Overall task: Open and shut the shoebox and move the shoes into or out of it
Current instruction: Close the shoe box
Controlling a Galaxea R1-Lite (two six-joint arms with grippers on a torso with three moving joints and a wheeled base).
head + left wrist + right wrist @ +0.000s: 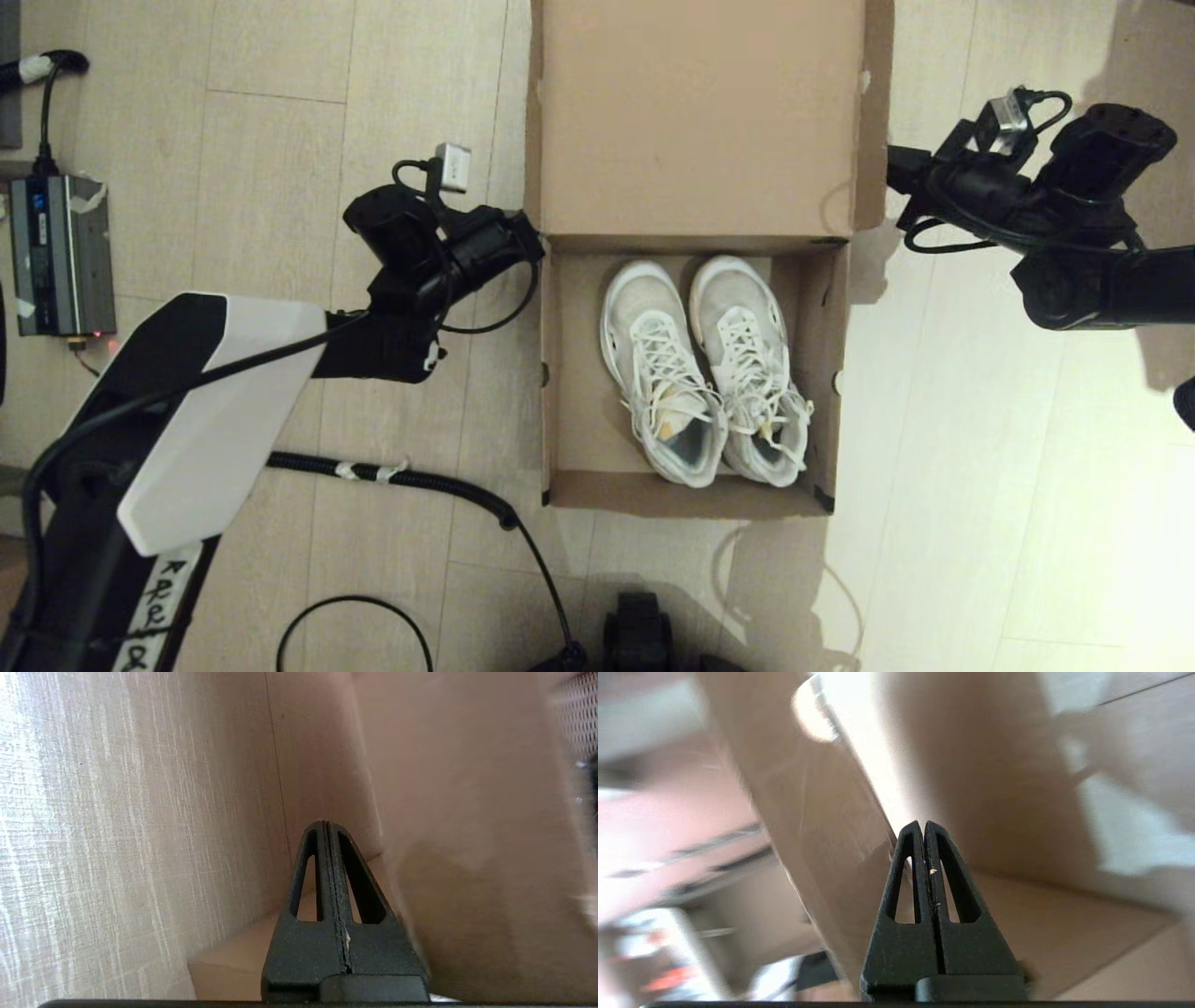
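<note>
Shoebox (691, 373) is at frame centre, lid (700, 112) flipped back toward 12 o'clock, so the opening step looks done. Both shoes (705, 369) sit inside side by side, toes to 12, heels to 6.

L gripper (327, 826) is at the box's 9 o'clock, by the hinge corner, fingers pressed together, holding nothing. R gripper (923, 826) is at 2–3 o'clock by the lid's side flap (873, 112), also clenched empty.

Left to do, my guess: either pull shoes out or swing lid closed; neither started.
</note>
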